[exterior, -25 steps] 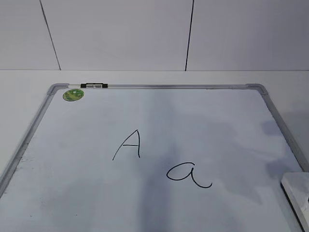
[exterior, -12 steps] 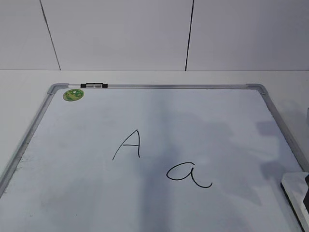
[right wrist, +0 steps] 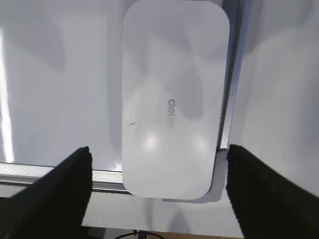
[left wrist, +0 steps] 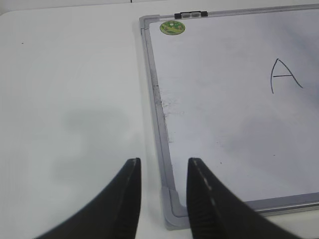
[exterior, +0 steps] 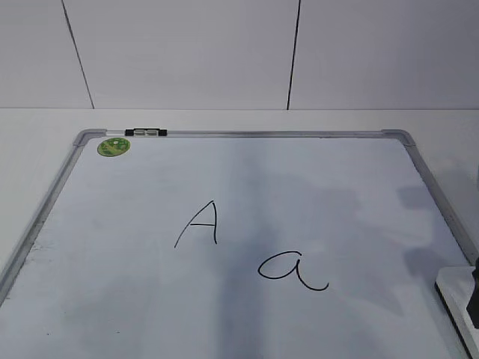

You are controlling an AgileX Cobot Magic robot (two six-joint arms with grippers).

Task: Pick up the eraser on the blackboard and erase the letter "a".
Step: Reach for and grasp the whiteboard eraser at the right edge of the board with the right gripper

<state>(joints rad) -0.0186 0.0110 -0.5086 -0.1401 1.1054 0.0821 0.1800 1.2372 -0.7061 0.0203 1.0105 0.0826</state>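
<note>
1. You are at the pick-up step: the right tool (right wrist: 157, 191) hangs over the eraser (right wrist: 172, 99) with its jaws spread wide, one on each long side, not touching it and holding nothing.
2. The eraser lies flat on the whiteboard (exterior: 247, 187), tucked into its near right corner. In the outside view only a sliver of it (exterior: 455, 288) shows at the right edge, partly behind the dark tool.
3. In the right wrist view the eraser's long axis runs away from the tool, roughly parallel to the board's right frame, and its right side lies along or over that frame. The printed white top faces up.
4. The jaws already stand across the short width, so I judge the next move calls for lowering straight down, then closing on the long sides.
5. The cursive "a" (exterior: 292, 271) is unerased, left of the eraser, right of and nearer than the capital "A" (exterior: 199, 223).
6. The left tool (left wrist: 163, 191) is part open and empty, above the board's near left corner and the desk (left wrist: 70, 99).
</note>
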